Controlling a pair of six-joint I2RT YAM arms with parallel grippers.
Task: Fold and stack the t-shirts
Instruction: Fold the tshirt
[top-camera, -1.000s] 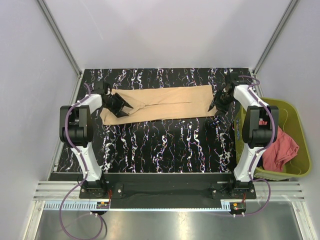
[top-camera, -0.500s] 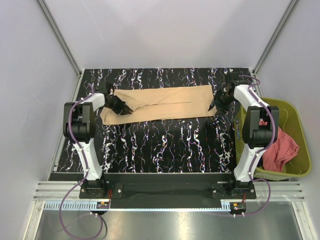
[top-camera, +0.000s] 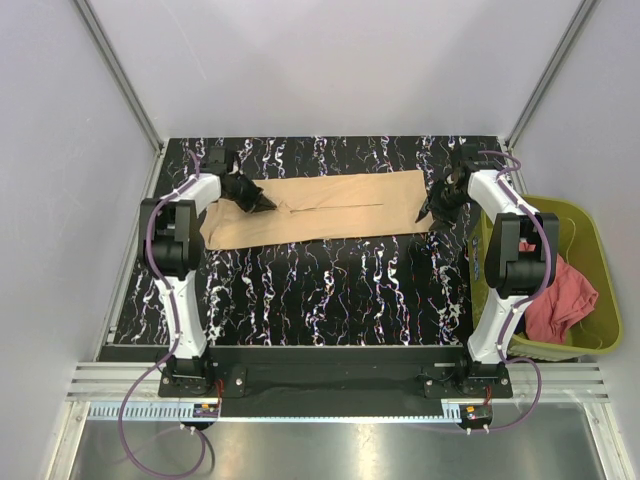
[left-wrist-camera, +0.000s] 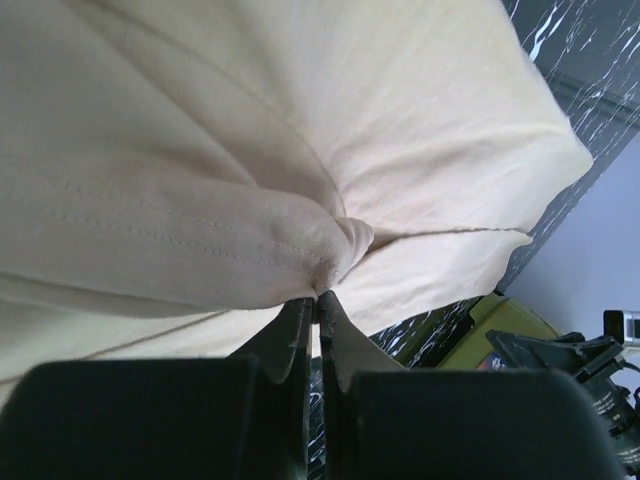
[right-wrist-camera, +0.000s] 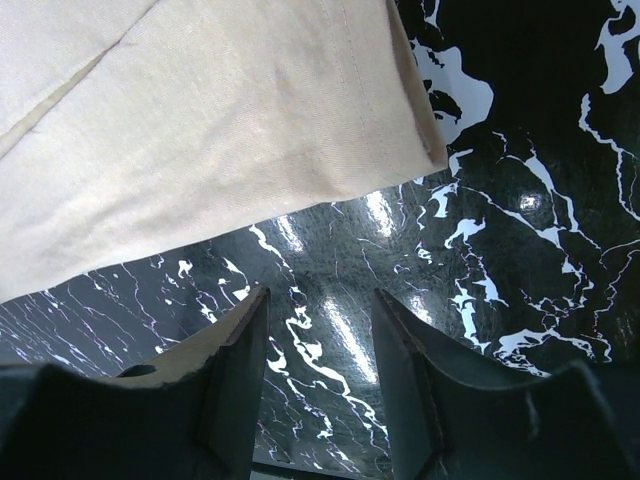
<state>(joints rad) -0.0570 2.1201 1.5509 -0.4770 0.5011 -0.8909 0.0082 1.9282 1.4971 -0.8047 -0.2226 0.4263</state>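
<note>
Two shirts in play. The tan t-shirt (top-camera: 330, 208) lay as a long flat strip on the far half of the counter (top-camera: 330, 290), its long axis running left to right between the two arms. The salmon-red t-shirt (top-camera: 562, 298) sat bunched in the olive-green bin (top-camera: 600, 240) just off the counter's right side, nearer the right arm.

The left hand (top-camera: 255, 200) was on the strip's left part, near its far edge, and reached in toward the shirt's middle. In the left wrist view that hand (left-wrist-camera: 318, 300) was pinched together on a small gathered fold of tan cloth, with creases radiating from the pinch.

The right hand (top-camera: 432, 212) sat at the strip's right end by the near corner. In the right wrist view its fingers (right-wrist-camera: 235, 350) stood apart over bare counter, with the hem corner just beyond the tips (could not tell whether they touched it). My judgement: any fold along the long axis depended on the right hand getting that corner first.

Against a second ago, the left hand had shifted from the strip's near-left area toward its far edge. The right arm and the shirt's outline looked unchanged.
</note>
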